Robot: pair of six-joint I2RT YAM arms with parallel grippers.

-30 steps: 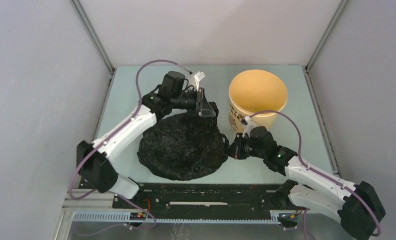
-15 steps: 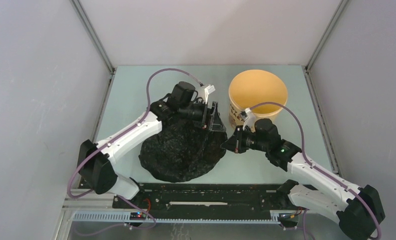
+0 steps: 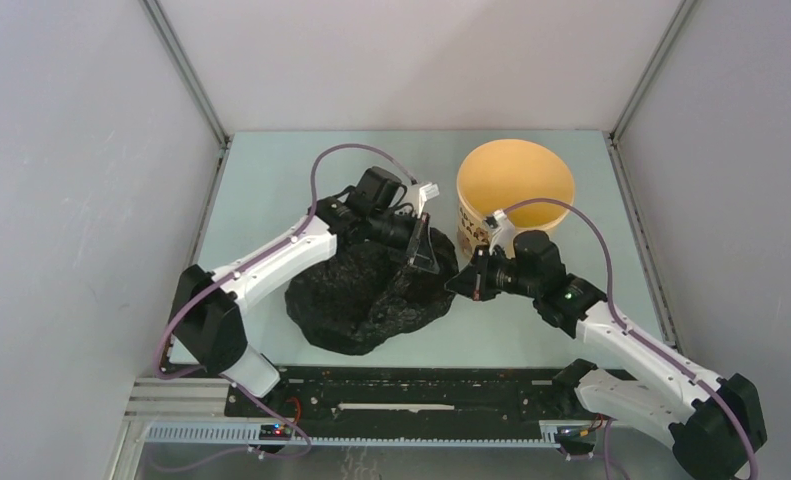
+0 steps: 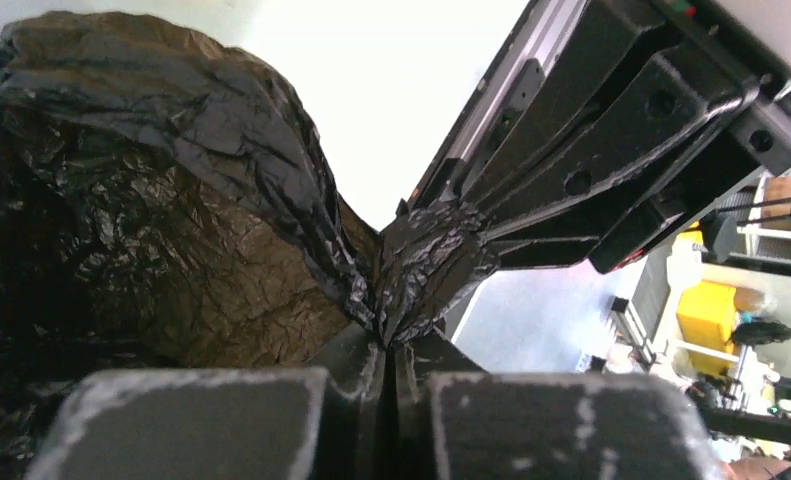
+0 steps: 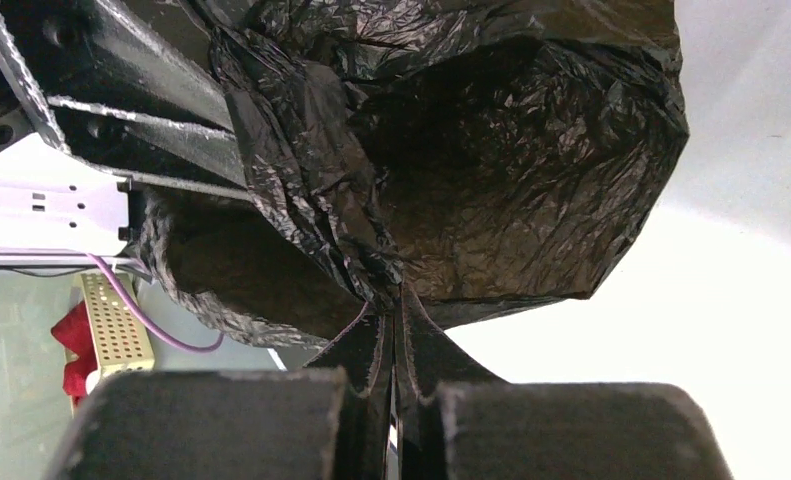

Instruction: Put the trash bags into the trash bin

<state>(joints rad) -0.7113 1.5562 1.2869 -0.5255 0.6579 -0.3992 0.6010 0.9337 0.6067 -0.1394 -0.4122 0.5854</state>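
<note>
The black crinkled trash bag [image 3: 371,300] hangs bunched between both grippers, its lower part resting on the table. My left gripper [image 3: 426,252] is shut on the bag's upper edge, seen pinched in the left wrist view [image 4: 411,290]. My right gripper [image 3: 463,283] is shut on the bag's right edge, seen pinched in the right wrist view [image 5: 386,270]. The two grippers are close together, just left of the pale yellow trash bin [image 3: 516,185], which stands upright with its mouth open.
Grey enclosure walls stand on both sides and at the back. A black rail [image 3: 391,395] runs along the near table edge between the arm bases. Purple cables loop above both arms.
Both grippers have moved toward each other, lifting and bunching the bag. The bag was already held up at the grippers and now is gathered into a narrower heap.
</note>
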